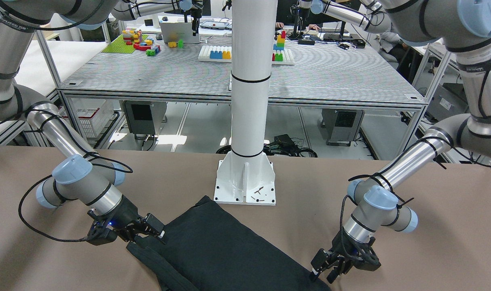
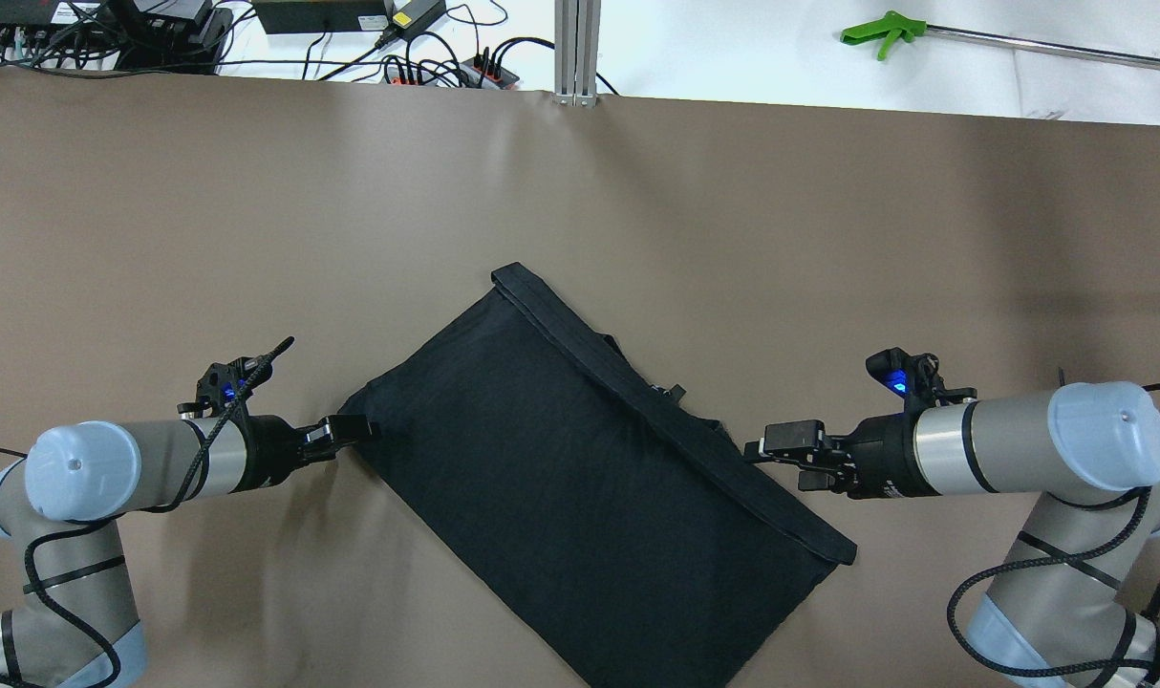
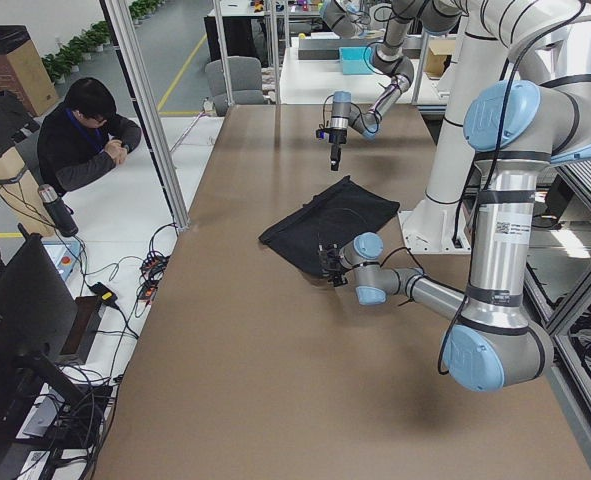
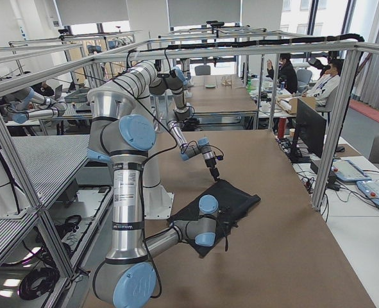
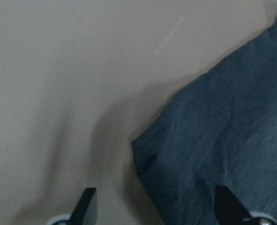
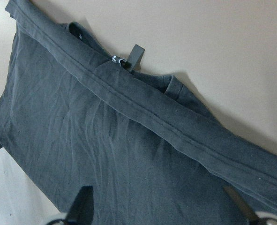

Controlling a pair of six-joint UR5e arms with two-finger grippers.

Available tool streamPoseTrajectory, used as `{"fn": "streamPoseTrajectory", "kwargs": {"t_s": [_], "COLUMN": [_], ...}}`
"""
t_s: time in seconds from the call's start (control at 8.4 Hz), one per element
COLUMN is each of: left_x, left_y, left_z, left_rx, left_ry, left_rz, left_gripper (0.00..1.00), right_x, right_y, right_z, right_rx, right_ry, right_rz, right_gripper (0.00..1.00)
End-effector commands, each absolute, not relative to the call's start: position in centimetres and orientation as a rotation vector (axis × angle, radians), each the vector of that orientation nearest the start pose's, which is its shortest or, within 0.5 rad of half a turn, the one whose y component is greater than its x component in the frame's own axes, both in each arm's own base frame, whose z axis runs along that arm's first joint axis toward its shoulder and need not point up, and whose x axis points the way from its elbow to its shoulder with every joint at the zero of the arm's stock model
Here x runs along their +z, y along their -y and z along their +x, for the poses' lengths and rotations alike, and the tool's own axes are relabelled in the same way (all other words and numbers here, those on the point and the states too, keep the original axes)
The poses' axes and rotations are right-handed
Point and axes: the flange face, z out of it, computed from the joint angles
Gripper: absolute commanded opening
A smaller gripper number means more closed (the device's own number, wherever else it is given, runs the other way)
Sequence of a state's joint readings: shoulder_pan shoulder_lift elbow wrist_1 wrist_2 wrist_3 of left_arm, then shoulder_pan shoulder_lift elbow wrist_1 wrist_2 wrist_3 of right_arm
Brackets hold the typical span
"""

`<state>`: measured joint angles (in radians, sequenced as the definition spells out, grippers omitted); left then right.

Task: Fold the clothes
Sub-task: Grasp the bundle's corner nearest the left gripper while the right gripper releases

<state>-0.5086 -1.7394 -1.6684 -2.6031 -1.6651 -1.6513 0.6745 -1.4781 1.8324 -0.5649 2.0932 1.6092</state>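
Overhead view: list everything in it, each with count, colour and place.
garment: one, black, flat on the table's middle, set diagonally
table: one, brown cover, fills most of the view
post: one, silver, at the far edge, centre
cables: several, black, beyond the far edge, left of the post
grabber: one, green handle with metal rod, on the white surface, far right
left arm: one, grey with pale blue caps, near left
right arm: one, same colours, near right
left pincer: one, black, open, at the garment's left corner
right pincer: one, black, open, at the garment's right edge
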Motion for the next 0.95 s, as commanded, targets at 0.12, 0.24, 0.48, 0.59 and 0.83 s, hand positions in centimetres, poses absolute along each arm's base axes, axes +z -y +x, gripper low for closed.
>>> {"fn": "streamPoseTrajectory", "kwargs": {"t_s": [0.12, 0.24, 0.48, 0.59, 0.83], "left_x": [39.0, 39.1, 39.2, 39.1, 38.5], "left_y": [39.3, 39.4, 39.9, 40.4, 41.5], "left_z": [45.1, 45.1, 44.6, 44.1, 43.8], "left_rx": [-0.434, -0.435, -0.447, -0.453, -0.412], "left_ry": [-1.323, -1.321, -1.319, -1.316, -1.308], "left_rz": [0.208, 0.208, 0.219, 0.235, 0.293], "left_gripper": [0.75, 0.58, 0.01, 0.0, 0.0], "right_x": [37.5, 37.5, 37.5, 37.5, 37.4], "right_y": [39.0, 39.0, 39.0, 39.0, 39.0], "right_z": [-34.4, -34.5, -34.5, -34.5, -34.5], "right_rx": [0.254, 0.253, 0.254, 0.254, 0.254], "right_ry": [1.385, 1.385, 1.385, 1.385, 1.387], "right_rz": [0.004, 0.003, 0.005, 0.005, 0.006], "right_gripper": [0.94, 0.94, 0.94, 0.94, 0.94]}}
